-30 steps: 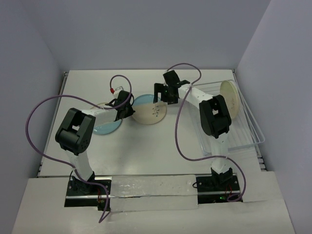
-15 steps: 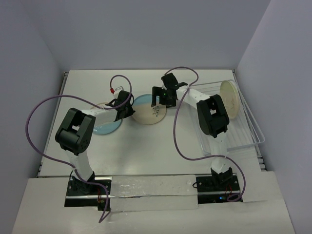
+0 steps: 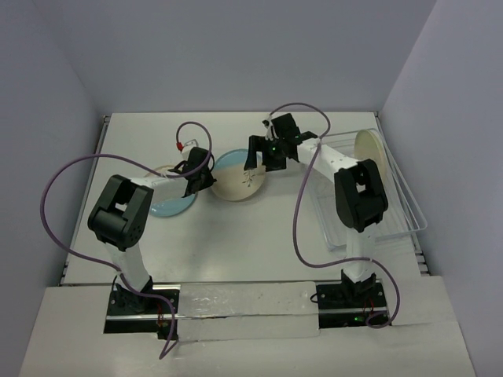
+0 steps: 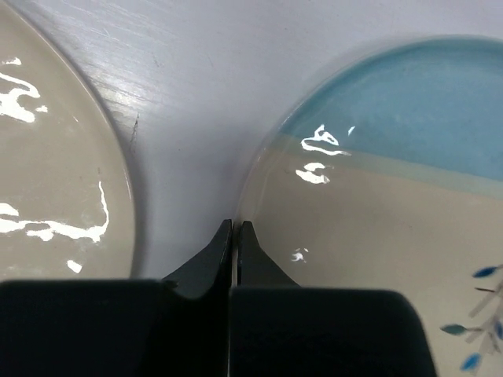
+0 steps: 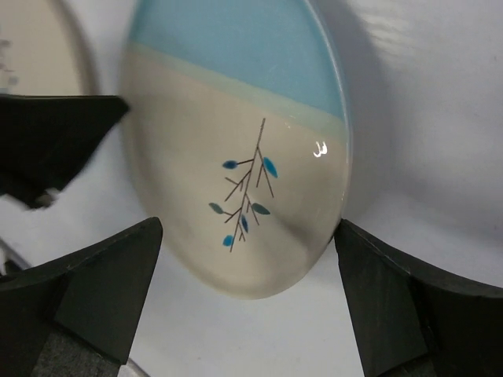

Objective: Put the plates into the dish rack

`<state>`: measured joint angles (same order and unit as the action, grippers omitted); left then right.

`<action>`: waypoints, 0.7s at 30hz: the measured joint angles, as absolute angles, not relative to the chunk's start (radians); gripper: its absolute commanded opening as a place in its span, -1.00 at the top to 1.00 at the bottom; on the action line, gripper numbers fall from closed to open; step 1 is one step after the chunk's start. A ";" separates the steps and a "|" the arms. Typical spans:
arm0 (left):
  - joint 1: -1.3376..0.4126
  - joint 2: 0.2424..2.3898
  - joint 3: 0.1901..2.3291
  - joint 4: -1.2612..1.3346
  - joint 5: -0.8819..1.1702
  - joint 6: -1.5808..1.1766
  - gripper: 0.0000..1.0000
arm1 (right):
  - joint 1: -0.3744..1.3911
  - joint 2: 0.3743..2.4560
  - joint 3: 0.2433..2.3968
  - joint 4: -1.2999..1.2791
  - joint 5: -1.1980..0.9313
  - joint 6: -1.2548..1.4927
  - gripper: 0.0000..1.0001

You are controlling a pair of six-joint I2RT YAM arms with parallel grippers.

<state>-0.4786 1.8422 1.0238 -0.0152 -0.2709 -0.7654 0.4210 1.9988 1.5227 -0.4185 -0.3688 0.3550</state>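
Note:
A cream and light blue plate (image 3: 236, 182) (image 5: 236, 133) with a dark sprig lies mid-table. My right gripper (image 3: 262, 162) (image 5: 247, 271) is open, and its fingers (image 5: 102, 283) straddle this plate's rim with one touching it. My left gripper (image 3: 210, 181) (image 4: 236, 226) is shut on that plate's (image 4: 369, 212) left rim. A second plate (image 3: 168, 206) (image 4: 47, 165) lies flat to the left, partly under the left arm. A third plate (image 3: 371, 159) stands on edge in the clear dish rack (image 3: 393, 224) at the right.
Purple cables loop over both arms, one above the left plate. The rack sits close to the right wall, with the right arm's elbow over its near left part. Grey walls close in the table at the back and both sides.
The right arm's elbow has swung to the right over the rack while its gripper stays at the middle plate. The middle plate's right side has risen; the left arm and the other plates have not moved.

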 measured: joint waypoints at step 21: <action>-0.479 1.828 0.985 0.037 -0.254 -0.765 0.99 | 0.434 1.940 1.517 -0.203 -0.466 0.487 -0.48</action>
<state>-0.4792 1.8278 0.9845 0.0373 -0.2542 -0.7652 0.4338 1.9401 1.5173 -0.2033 -0.4655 0.4868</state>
